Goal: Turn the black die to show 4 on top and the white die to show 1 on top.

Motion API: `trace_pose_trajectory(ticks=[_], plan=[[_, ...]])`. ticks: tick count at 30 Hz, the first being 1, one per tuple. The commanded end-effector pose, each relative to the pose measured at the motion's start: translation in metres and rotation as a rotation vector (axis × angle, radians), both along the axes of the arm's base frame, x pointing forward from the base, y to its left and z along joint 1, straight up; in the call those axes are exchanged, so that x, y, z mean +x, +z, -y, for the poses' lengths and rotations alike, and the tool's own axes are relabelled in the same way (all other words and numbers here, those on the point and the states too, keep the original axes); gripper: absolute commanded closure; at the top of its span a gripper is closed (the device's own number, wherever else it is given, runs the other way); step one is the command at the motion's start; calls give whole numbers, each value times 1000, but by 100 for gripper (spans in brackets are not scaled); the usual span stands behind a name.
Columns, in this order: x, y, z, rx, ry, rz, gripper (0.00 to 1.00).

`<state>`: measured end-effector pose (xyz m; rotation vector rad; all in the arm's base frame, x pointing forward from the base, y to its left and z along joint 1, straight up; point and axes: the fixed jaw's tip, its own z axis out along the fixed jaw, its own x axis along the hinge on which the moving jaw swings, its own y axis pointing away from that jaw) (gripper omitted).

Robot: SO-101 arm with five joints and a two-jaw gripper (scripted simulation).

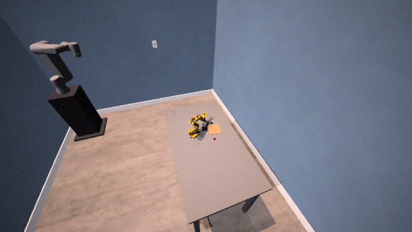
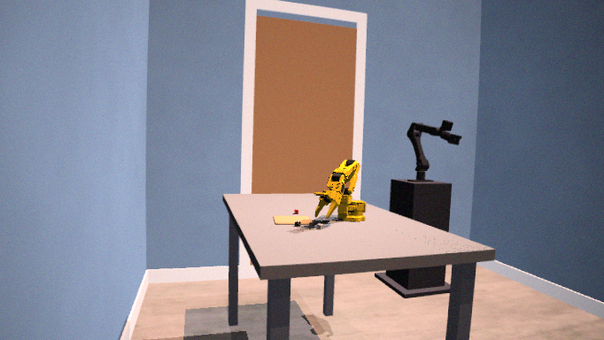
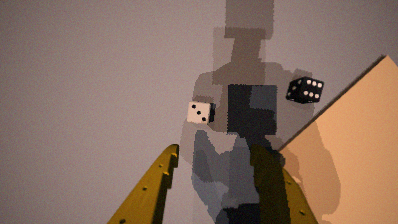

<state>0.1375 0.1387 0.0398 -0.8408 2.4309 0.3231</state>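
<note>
Two dice lie below my gripper (image 3: 215,165) on the bare table (image 1: 217,169), both off the mat (image 3: 360,150). From the top view I see the table filling the corner of a blue-walled room, its far end near the two walls. A grey arm (image 1: 57,64) on a black pedestal (image 1: 78,113) stands on the floor well apart from the table, out of my way. In the exterior view a brown door (image 2: 303,104) stands behind the table.

My yellow arm (image 2: 343,188) sits near the table's far end and bends down toward the tan mat, which lies flat just beside it. In the wrist view the mat's near corner and edge run diagonally up the right side, partly under the arm's shadow.

My gripper hangs above the table with its fingers a modest way apart and nothing between them. The right-hand finger overlaps the mat's edge in the wrist view; neither finger touches a die.

The white die (image 3: 200,112) rests flat on the table left of the shadow, showing three pips toward the camera. The black die (image 3: 305,90) lies right of it, near the mat's edge but apart from it; a six-pip face shows. The two dice are apart, with dark shadow between them.

The red die (image 1: 214,138) sits alone on the table just beside the mat; its pips are too small to read.
</note>
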Motion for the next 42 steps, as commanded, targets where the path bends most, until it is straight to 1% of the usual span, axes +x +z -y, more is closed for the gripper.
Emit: trace_pose_trajectory(ticks=[1, 5, 8, 11, 15, 17, 22, 26, 30, 42], plan=[[-1, 3, -2, 15, 4, 8, 75], [0, 6, -3, 27, 4, 21, 75], [3, 14, -5, 57, 4, 53, 75], [6, 26, -8, 105, 4, 103, 75], [9, 47, -12, 187, 4, 190, 75], [9, 47, -12, 187, 4, 190, 75], [11, 73, -14, 286, 5, 295, 75], [11, 87, -14, 339, 5, 350, 75], [11, 92, -13, 358, 5, 370, 75], [12, 94, -13, 349, 0, 365, 75]])
